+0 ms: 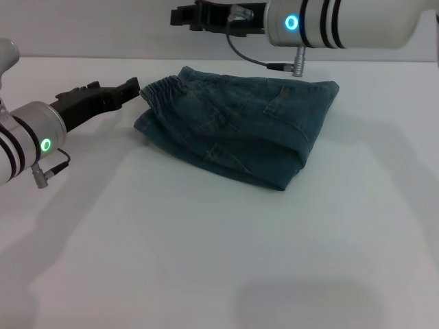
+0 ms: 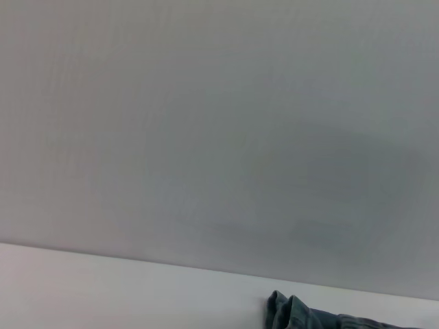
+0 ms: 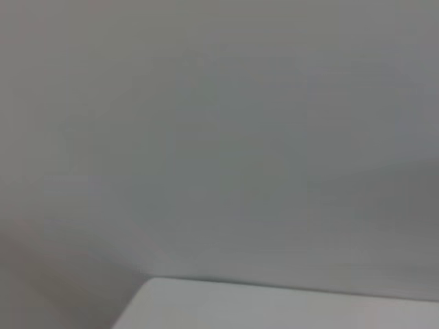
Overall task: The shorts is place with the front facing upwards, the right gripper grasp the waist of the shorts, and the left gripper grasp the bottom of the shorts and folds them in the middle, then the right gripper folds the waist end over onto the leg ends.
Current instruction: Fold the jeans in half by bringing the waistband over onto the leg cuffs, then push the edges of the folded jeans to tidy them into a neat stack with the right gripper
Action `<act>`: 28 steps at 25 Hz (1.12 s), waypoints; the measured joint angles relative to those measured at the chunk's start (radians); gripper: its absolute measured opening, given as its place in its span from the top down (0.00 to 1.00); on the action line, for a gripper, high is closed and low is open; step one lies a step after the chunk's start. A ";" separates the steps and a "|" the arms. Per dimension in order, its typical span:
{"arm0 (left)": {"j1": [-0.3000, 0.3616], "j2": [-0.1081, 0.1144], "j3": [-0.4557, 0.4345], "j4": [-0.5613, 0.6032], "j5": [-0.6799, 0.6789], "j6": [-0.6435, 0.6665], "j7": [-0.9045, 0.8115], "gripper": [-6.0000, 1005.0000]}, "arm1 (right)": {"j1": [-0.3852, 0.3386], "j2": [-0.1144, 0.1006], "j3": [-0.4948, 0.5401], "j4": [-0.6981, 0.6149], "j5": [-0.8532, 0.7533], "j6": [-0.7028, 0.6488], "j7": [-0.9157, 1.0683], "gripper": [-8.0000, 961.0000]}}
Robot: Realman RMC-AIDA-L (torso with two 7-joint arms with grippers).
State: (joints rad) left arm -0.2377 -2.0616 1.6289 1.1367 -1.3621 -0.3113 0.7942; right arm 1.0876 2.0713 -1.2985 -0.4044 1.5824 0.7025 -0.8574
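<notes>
The blue denim shorts (image 1: 240, 127) lie folded into a compact bundle on the white table (image 1: 206, 260), elastic waistband (image 1: 163, 89) at the bundle's left far corner. My left gripper (image 1: 127, 90) hovers just left of that waistband corner, open and holding nothing. My right gripper (image 1: 186, 15) hangs above the table's far edge, behind the bundle and clear of the cloth. In the left wrist view only a corner of the shorts (image 2: 322, 315) shows. The right wrist view shows no cloth.
A grey wall (image 1: 82, 27) rises behind the table's far edge. The right arm's white forearm (image 1: 343, 24) spans the upper right. Bare white tabletop stretches in front of the shorts.
</notes>
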 joint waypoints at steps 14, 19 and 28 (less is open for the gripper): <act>0.010 -0.003 0.039 0.009 -0.011 0.102 0.061 0.20 | -0.332 0.014 -0.623 -0.355 -0.219 -1.249 -0.149 0.38; 0.009 -0.002 0.079 0.010 -0.011 0.184 0.061 0.20 | -0.345 0.019 -1.075 -0.197 -0.440 -1.744 0.123 0.36; 0.020 -0.001 0.133 0.022 -0.006 0.339 0.060 0.20 | -0.569 0.018 -1.296 -0.217 -0.506 -1.778 0.625 0.44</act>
State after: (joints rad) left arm -0.2174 -2.0628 1.7617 1.1584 -1.3680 0.0272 0.8541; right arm 0.5187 2.0889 -2.5941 -0.6211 1.0762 -1.0758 -0.2325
